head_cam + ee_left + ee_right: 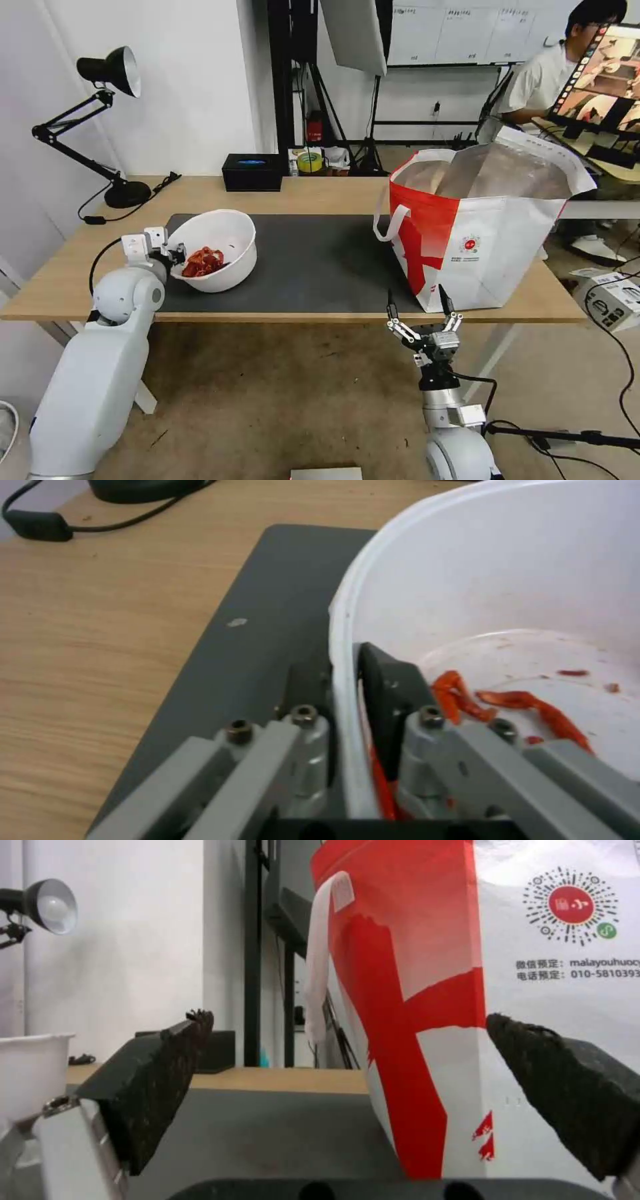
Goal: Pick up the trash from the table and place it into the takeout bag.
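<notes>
A white round bowl with red scraps sits on the left part of the dark grey mat, tilted toward the left arm. My left gripper is shut on the bowl's near-left rim, one finger inside the wall and one outside. The red-and-white takeout bag stands open at the table's right end, silver lining showing. My right gripper hangs open above table height just off the table's front edge, in front of the bag, nothing between its fingers.
A black box stands at the table's back edge, and a black desk lamp with its cable occupies the back left corner. Bare mat lies between bowl and bag. A person sits at a screen beyond the bag.
</notes>
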Controlling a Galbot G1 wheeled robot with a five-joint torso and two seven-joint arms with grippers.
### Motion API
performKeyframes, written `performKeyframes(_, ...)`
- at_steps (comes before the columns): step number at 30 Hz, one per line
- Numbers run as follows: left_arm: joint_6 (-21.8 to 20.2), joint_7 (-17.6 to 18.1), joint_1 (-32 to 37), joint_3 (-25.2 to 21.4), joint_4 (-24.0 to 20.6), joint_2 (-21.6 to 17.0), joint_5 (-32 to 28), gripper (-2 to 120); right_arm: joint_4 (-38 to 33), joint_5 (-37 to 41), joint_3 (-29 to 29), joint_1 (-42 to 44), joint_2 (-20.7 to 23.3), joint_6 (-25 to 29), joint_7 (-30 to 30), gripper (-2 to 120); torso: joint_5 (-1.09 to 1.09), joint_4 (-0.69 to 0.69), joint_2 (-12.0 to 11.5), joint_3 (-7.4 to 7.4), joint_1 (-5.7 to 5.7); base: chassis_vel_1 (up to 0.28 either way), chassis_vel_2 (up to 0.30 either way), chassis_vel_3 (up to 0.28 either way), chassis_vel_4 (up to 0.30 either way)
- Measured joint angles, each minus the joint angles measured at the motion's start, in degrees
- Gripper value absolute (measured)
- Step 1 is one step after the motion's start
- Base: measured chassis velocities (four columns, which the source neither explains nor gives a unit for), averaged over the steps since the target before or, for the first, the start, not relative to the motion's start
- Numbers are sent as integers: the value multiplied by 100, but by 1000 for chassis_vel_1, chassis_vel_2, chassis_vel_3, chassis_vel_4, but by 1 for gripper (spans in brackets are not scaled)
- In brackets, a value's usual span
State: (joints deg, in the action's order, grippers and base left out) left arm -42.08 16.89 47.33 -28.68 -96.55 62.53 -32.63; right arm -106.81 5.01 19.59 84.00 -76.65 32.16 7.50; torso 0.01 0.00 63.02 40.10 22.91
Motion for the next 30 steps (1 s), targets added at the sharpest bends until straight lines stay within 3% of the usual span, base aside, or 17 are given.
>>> performKeyframes(2, 1, 1, 5, -2, -16, 0, 0, 0, -10, 3, 4, 2, 15, -1, 5, 100, 0, 0, 0, 0, 0, 0, 0, 0, 0)
performKeyframes(17, -4, 36, -4, -7, -48, 5, -38, 0, -38, 23, 19, -6, 32, -7, 22, 100, -2, 0, 0, 0, 1, 0, 0, 0, 0)
performKeyframes(30, -9, 364, -147, -43, -380, -84, -640, 0, -105, 21, 21, 4, 29, -31, 22, 100, -1, 0, 0, 1, 1, 0, 0, 0, 0)
